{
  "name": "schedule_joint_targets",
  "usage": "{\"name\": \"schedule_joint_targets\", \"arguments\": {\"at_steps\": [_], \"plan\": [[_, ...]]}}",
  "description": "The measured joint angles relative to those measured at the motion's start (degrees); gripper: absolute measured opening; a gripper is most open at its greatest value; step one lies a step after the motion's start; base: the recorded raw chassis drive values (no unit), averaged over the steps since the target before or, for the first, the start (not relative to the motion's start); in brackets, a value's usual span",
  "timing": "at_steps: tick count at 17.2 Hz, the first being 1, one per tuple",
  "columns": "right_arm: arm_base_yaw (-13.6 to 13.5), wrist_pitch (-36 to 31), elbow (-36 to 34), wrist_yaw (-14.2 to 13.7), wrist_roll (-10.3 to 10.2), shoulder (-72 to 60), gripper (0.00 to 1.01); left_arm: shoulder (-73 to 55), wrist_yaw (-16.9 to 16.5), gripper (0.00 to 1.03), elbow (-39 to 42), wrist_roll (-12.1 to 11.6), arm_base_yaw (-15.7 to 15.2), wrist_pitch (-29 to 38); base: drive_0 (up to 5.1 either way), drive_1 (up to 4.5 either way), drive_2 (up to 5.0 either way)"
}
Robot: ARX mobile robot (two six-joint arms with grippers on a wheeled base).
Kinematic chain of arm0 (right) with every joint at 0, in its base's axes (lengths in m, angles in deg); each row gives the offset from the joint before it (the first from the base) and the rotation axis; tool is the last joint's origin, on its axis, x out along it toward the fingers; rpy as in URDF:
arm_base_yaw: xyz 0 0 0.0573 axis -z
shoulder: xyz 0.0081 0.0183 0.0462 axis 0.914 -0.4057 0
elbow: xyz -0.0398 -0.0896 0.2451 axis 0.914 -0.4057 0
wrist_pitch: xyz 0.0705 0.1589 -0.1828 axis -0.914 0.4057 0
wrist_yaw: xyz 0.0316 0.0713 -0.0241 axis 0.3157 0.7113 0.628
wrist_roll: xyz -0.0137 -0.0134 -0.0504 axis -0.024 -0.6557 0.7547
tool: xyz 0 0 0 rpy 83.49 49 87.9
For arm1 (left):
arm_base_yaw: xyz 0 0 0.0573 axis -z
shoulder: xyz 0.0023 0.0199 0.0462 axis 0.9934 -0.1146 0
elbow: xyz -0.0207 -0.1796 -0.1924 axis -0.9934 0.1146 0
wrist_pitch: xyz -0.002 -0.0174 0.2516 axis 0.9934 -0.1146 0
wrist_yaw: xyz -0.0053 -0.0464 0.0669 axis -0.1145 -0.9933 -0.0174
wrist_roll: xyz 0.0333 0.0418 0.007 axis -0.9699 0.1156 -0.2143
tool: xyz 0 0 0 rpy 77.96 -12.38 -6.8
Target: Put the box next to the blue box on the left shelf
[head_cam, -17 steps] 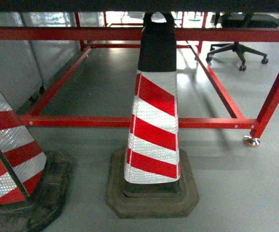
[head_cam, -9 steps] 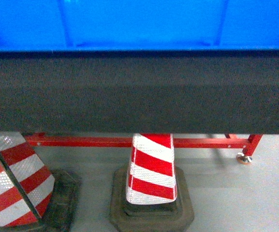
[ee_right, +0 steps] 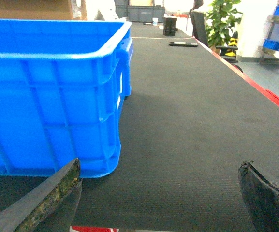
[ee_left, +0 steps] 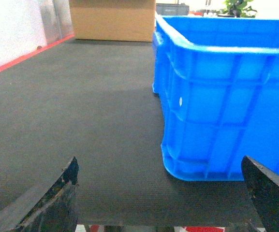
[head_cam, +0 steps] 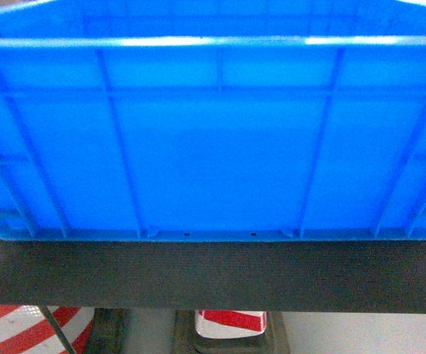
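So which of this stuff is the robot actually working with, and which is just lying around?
For the job:
- blue crate, sitting on the dark table mat
- left gripper and right gripper, both open, not touching it

Just lying about:
- cardboard box
- striped traffic cones below the table
- potted plant
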Motion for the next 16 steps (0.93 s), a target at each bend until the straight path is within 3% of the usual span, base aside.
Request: {"name": "schedule_joint_targets", "arguments": {"at_steps": [16], "plan": [[0.0, 0.0, 0.0, 0.0, 0.0, 0.0, 0.98, 0.0, 0.0, 0.98, 0.0, 0.0, 0.0, 0.0, 0.0, 0.00, 0.0]]}}
